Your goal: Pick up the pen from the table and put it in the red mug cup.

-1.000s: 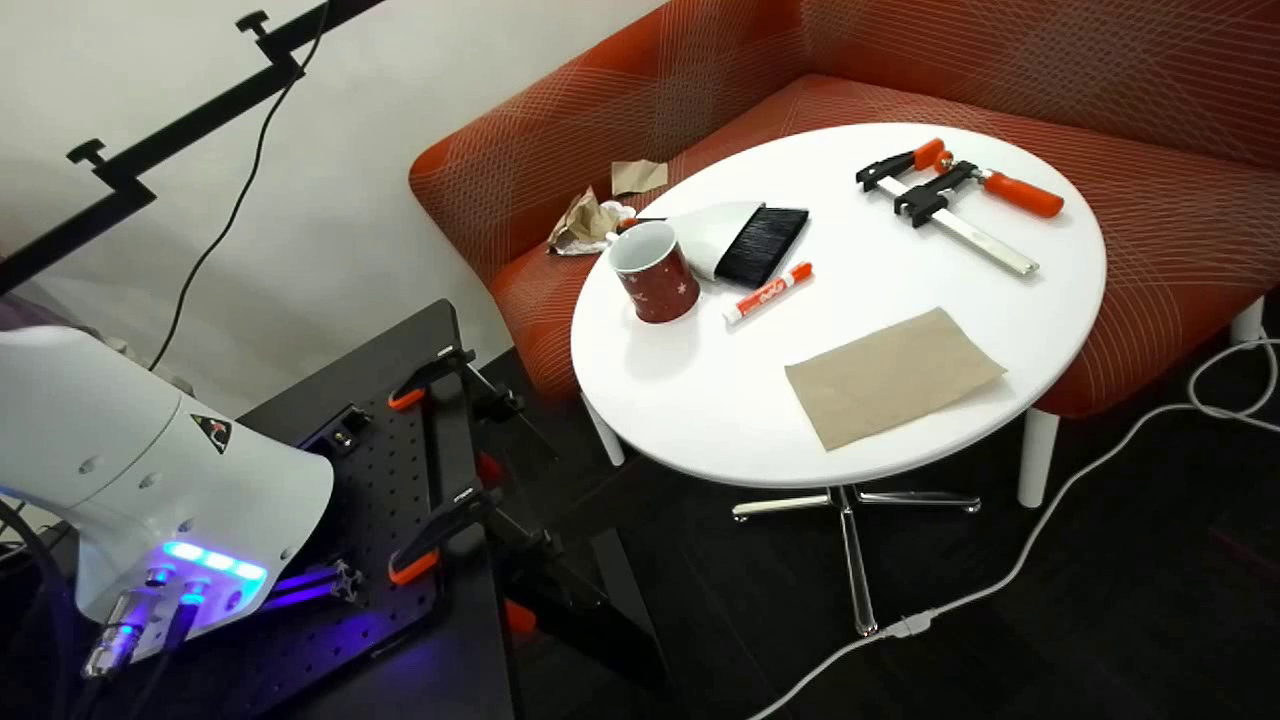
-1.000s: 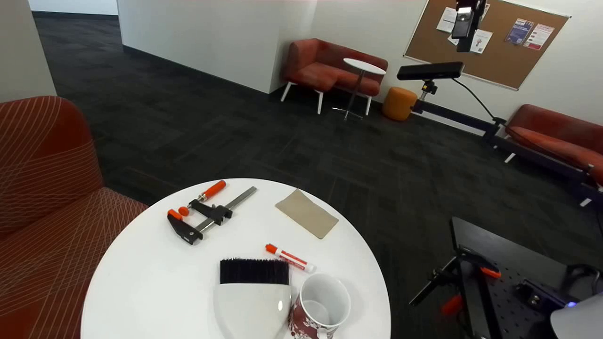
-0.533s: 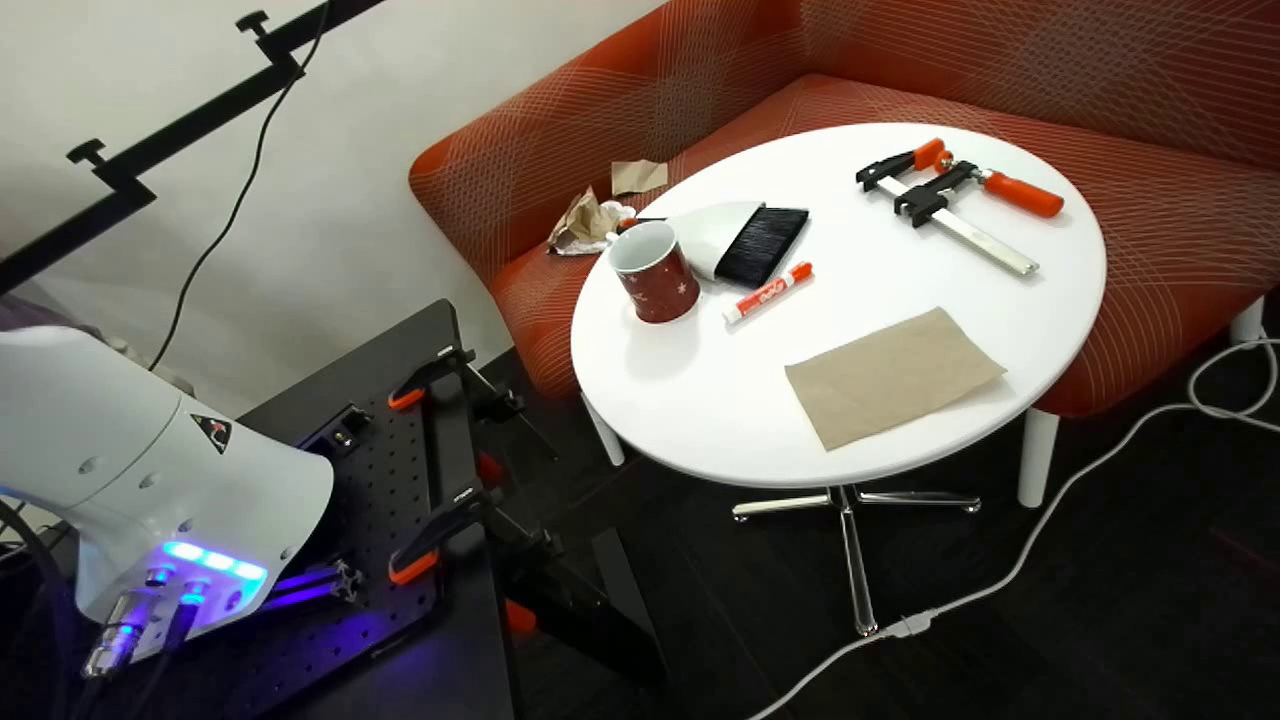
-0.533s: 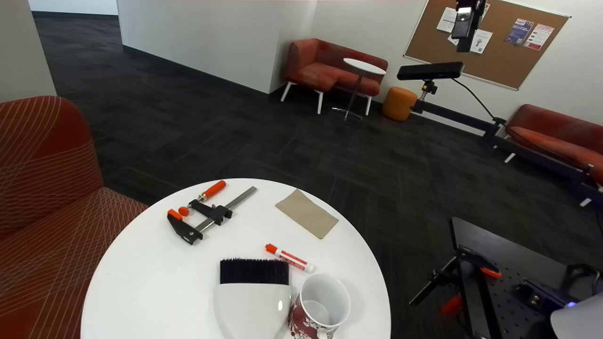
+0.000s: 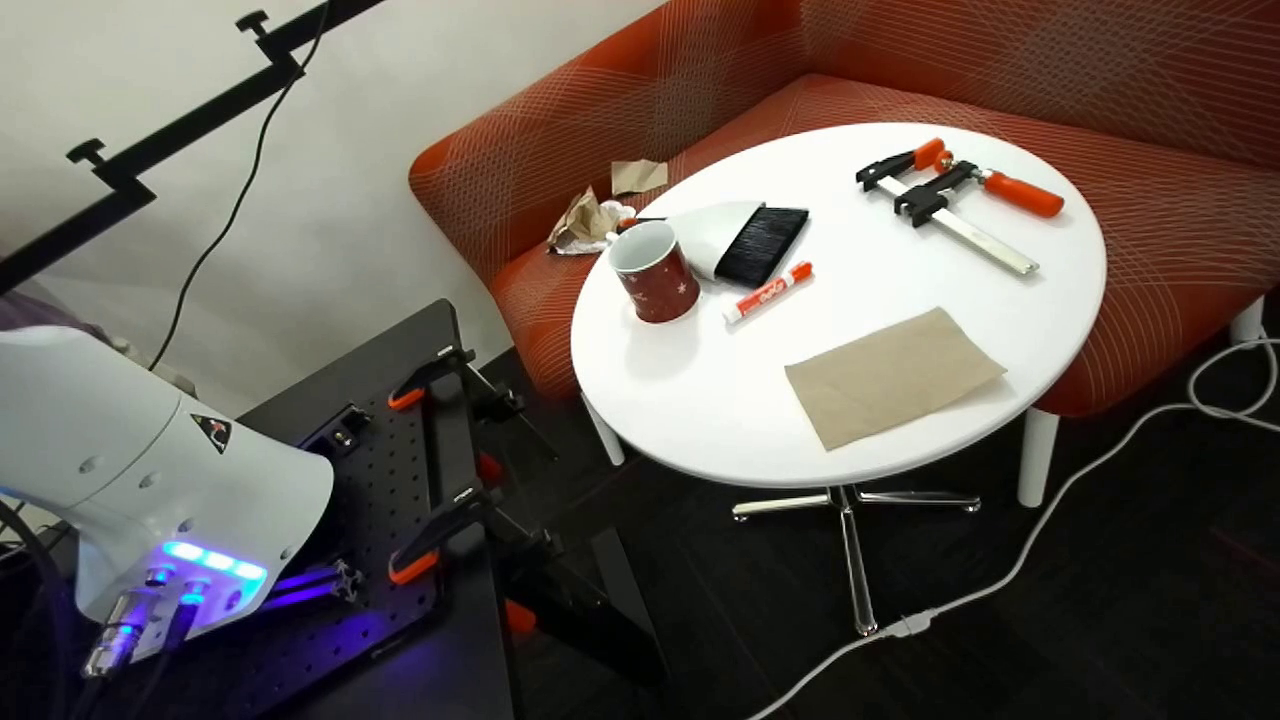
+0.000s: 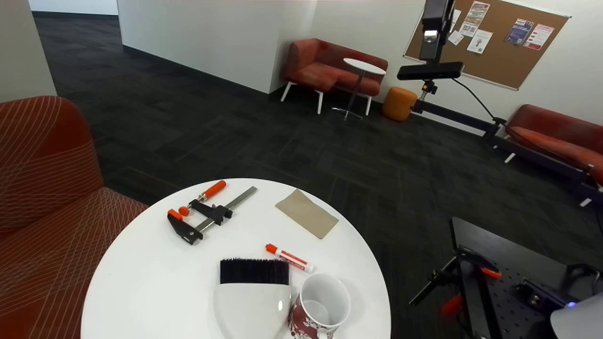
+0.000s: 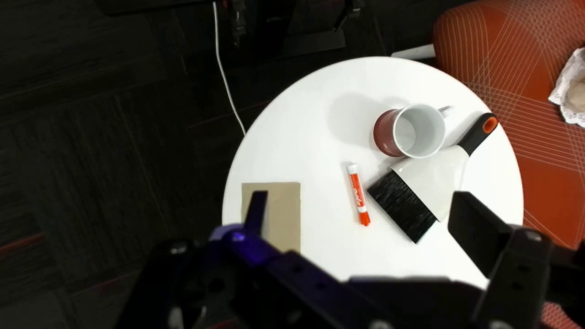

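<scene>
The pen (image 5: 768,292), a red-orange marker with a white end, lies flat on the round white table (image 5: 700,400). It also shows in an exterior view (image 6: 290,258) and in the wrist view (image 7: 358,194). The dark-red mug (image 5: 660,285) stands upright beside the pen's white end, apart from it; its white inside shows in an exterior view (image 6: 325,301) and in the wrist view (image 7: 409,131). My gripper (image 7: 360,198) is open and empty, high above the table, with the pen seen between its fingers. A dark part of it hangs at the top of an exterior view (image 6: 432,33).
A brush with black bristles (image 5: 762,245) lies close to the mug and pen. Brown paper (image 5: 890,380) lies near the table's edge. A bar clamp (image 5: 930,200) lies at the far side. A red sofa (image 5: 560,130) borders the table. A camera on a bar (image 6: 429,70) stands behind.
In an exterior view the gripper part at the top has moved left and slightly lower within the last half second. The pen, mug and other table objects have not moved.
</scene>
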Motion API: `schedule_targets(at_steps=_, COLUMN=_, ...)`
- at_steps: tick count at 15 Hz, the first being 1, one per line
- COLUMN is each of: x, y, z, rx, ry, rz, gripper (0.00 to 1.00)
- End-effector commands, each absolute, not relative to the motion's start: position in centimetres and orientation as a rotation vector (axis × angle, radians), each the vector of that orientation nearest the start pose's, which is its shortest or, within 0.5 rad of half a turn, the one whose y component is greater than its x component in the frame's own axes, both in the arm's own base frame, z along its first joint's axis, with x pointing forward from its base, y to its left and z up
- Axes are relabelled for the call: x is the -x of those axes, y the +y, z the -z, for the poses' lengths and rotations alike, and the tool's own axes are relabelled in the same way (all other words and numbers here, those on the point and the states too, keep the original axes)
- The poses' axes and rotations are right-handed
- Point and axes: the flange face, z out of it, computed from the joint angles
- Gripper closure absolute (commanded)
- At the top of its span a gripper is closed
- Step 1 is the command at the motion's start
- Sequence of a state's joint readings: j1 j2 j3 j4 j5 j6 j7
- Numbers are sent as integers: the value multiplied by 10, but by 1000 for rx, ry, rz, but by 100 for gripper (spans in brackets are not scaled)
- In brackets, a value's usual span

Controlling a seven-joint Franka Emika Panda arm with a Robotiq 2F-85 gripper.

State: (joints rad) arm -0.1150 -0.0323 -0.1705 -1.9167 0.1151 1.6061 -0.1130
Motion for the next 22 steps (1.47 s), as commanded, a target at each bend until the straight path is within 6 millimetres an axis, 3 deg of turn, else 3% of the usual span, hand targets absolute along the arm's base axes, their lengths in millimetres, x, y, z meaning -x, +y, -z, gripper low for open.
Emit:
schedule_targets(at_steps=1, x=-522, y=-109, z=-450, rx=2964, ry=216, rz=-291, gripper=0)
schedule_targets(at_steps=4, x=-535, y=-91, z=-413, rx=2990, ry=174, rz=-201, gripper=0)
schedule_targets(at_steps=9, x=-536, y=-66, z=-364, rx=3014, ry=116, rz=-118, gripper=0)
schedule_targets(at_steps=18, x=-538, y=-64, z=-353, rx=3026, ry=122, rz=-161, gripper=0)
schedule_targets(at_steps=22, x=-542, y=-53, z=-317, rx=3016, ry=78, rz=-199, gripper=0)
